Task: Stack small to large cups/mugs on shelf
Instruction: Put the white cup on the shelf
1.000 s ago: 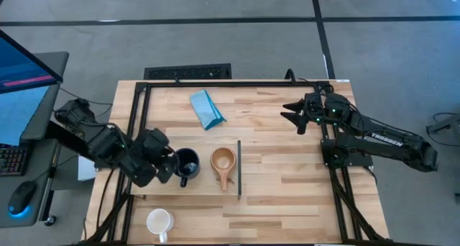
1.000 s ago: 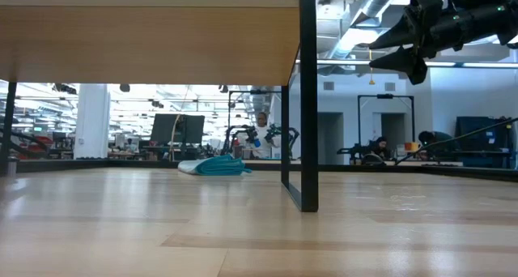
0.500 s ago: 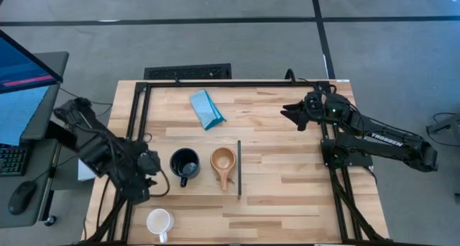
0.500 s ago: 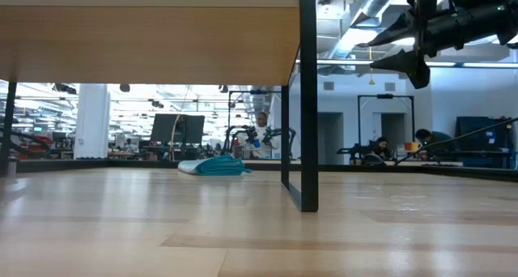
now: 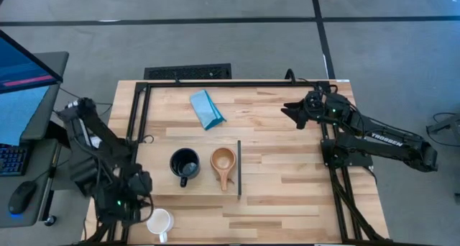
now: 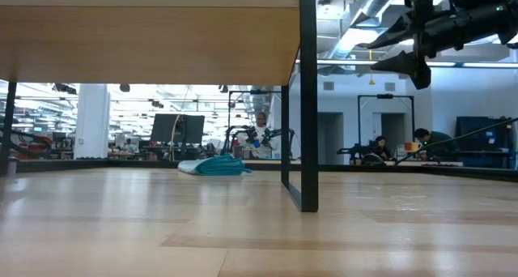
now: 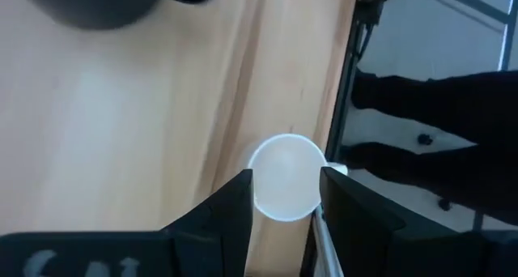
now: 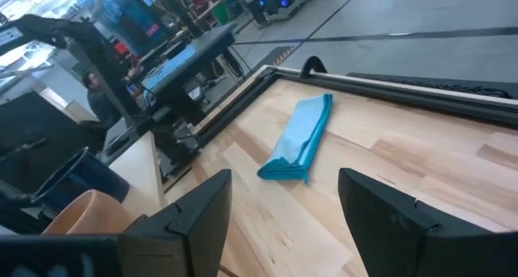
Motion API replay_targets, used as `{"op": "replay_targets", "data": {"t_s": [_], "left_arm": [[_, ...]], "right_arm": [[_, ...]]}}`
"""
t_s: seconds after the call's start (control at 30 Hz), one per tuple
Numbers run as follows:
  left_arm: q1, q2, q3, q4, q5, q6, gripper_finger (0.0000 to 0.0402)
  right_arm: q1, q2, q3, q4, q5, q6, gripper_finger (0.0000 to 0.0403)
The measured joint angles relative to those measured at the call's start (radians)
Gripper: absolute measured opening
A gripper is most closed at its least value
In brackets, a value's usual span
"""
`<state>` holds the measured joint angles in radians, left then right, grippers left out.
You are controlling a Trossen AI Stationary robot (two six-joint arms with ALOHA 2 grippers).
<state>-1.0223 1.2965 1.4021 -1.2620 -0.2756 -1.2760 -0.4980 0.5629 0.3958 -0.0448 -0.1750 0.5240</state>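
Left gripper (image 7: 285,198) jaws apart, hovering over white mug (image 5: 159,221) (on tabletop by near edge), black mug (image 5: 185,163) & wooden cup (image 5: 223,160) side by side on shelf (image 5: 205,187), right gripper (image 5: 289,111) released, raised at far right.

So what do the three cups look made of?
The small cup looks wooden: tan, matte, with a stub handle of the same tan. The black mug seems glazed ceramic, dark inside too, though the gloss is hard to judge. The white mug looks ceramic, plain smooth white; plastic is possible.
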Motion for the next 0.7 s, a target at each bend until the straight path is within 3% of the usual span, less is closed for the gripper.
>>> {"op": "replay_targets", "data": {"t_s": [0.17, 0.37, 0.7], "left_arm": [[-0.035, 0.105, -0.001, 0.035, 0.003, 0.046, 0.0135], [-0.035, 0.234, -0.002, 0.036, 0.089, 0.06, 0.0135], [-0.032, 0.329, -0.002, 0.035, 0.132, 0.019, 0.0135]], "right_arm": [[0.0, 0.0, 0.0, -0.008, 0.0, 0.0, 0.0249], [0.0, 0.0, 0.0, -0.007, -0.001, 0.0, 0.0249], [0.0, 0.0, 0.0, -0.007, -0.007, 0.0, 0.0249]]}}
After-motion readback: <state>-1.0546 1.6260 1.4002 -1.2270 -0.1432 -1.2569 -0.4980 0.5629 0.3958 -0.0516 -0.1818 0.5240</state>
